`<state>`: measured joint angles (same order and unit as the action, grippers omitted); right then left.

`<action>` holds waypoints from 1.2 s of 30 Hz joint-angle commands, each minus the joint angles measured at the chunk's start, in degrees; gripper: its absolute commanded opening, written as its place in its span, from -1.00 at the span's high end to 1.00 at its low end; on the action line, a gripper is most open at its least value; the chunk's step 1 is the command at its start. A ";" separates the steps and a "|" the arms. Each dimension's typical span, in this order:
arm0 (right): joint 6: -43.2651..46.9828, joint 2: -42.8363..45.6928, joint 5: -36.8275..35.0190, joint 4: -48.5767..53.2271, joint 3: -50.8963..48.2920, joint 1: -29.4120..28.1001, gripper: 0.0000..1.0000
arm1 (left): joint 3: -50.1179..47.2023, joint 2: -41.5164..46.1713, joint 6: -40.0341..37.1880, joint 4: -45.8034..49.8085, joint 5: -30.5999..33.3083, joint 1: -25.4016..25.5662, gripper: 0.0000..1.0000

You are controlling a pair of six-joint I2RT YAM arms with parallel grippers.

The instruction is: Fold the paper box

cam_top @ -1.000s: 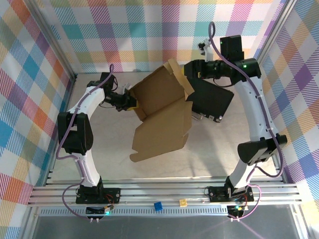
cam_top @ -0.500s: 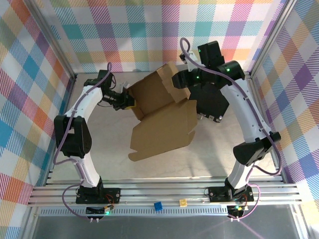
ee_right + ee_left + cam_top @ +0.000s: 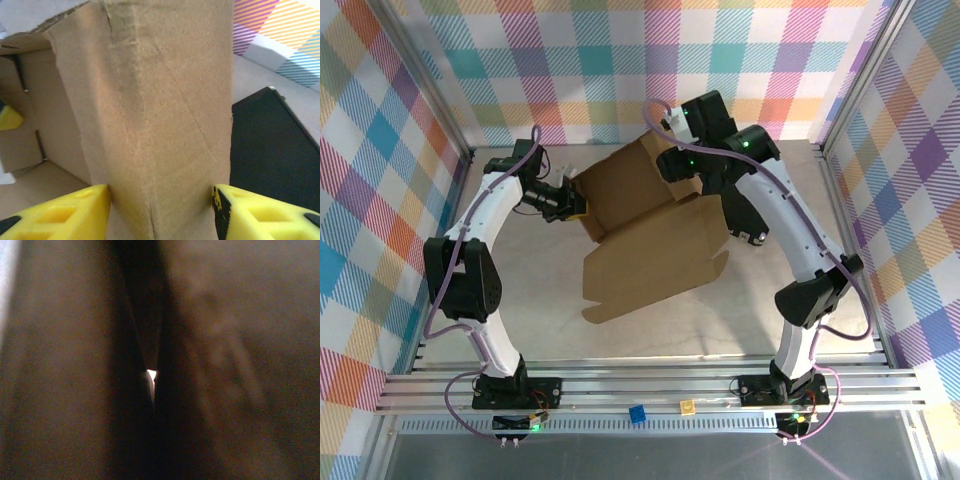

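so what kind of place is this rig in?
Probably a lab robot cell, not a real workplace: plaid backdrop walls, a metal rail carrying the left arm and right arm, one paper box on the table.

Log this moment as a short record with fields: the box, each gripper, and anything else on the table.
paper box: partly folded; far panels raised, large near panel unfolded
left gripper: shut on the box's left edge
right gripper: partly open across a raised panel at the far side, a finger against each side of it
black case: lies on the table, right of the box
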<state>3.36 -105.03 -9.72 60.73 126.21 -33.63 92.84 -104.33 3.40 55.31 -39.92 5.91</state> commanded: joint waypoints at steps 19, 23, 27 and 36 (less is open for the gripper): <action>1.74 -4.73 -15.02 -5.01 -1.43 -1.07 0.91 | 0.74 6.44 5.57 -0.28 0.77 3.20 1.00; 0.37 -5.74 -22.31 -3.70 -0.67 -1.18 1.00 | 1.74 6.99 8.73 0.09 3.57 4.31 1.00; 0.14 -6.15 -25.02 -3.05 -0.73 -1.35 1.00 | 3.61 6.63 9.70 2.61 4.94 4.90 1.00; 1.74 -7.41 -15.07 -3.98 -0.19 0.39 0.61 | 4.15 6.91 8.73 3.57 3.80 5.07 1.00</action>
<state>5.23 -110.69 -29.76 56.60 124.95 -33.67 94.61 -99.98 12.43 58.85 -31.90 10.41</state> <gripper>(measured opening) 0.187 0.100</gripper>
